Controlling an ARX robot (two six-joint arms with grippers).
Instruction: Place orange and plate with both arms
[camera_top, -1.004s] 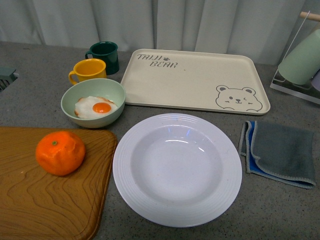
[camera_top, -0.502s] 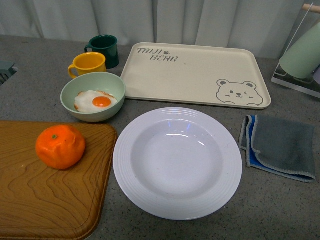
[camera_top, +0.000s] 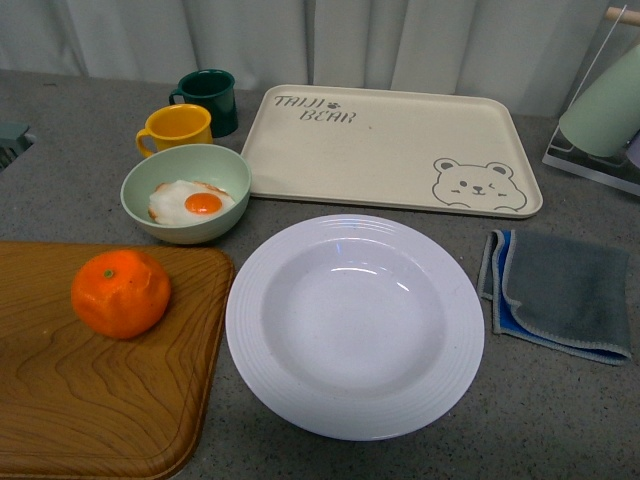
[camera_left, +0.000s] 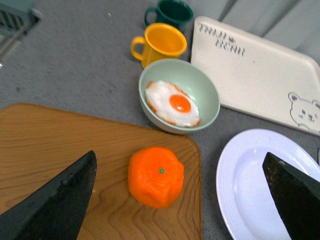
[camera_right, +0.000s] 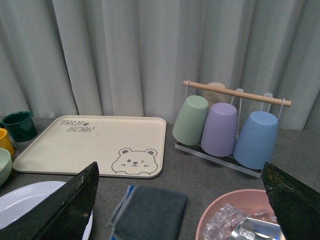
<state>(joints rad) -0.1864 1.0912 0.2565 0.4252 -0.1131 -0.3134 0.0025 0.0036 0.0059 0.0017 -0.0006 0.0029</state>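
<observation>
1. We see the orange (camera_top: 120, 292) resting on the wooden board (camera_top: 90, 400) at the front left of the grey table (camera_top: 80, 150), near the board's right edge, its green stem dot facing up.
2. The plate (camera_top: 350, 330) sits flat on the table just to the right of the board, with nothing in it. Its rim comes very close to the board's edge.
3. Behind the orange stands the pale green bowl (camera_top: 232, 180) holding a fried egg (camera_top: 192, 205). Behind that are a yellow mug (camera_top: 178, 130) and a dark green mug (camera_top: 210, 98).
4. The cream bear tray (camera_top: 390, 145) lies behind the plate, and a folded grey cloth (camera_top: 562, 292) lies to the plate's right.
5. The left gripper (camera_left: 178, 156) hangs above the orange with its fingers spread wide and nothing held. The orange shows between them, untouched.
6. The right gripper (camera_right: 179, 166) is likewise spread wide and holds nothing. Its camera looks over the tray towards a rack of upturned cups (camera_right: 220, 129) and a pink bowl (camera_right: 215, 205).
7. We see neither arm in the front view.
</observation>
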